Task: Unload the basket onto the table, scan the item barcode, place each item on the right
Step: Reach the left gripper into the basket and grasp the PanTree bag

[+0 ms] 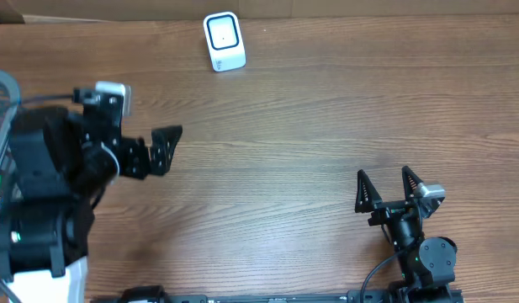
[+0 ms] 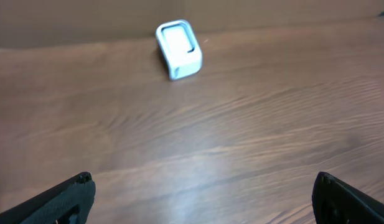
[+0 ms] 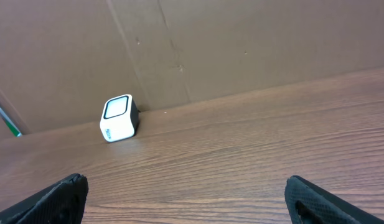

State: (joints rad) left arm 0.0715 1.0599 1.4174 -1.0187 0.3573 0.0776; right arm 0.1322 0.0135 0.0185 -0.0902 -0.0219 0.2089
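At the table's (image 1: 284, 151) far edge, left of centre, a white scanner (image 1: 224, 40) stands alone on the wood, its framed window tilted upward. Brown cardboard (image 3: 241, 43) rises just behind it. Well apart from the scanner, on the table's left side, the left gripper (image 1: 171, 150) hangs over the wood with its black fingers spread wide and nothing between them, reaching toward the middle of the table. Near the front edge on the right, farthest from the scanner, the right gripper (image 1: 383, 173) points toward the far edge, its two fingers likewise parted and empty. Both wrist views show the scanner small and distant beyond the open fingertips.
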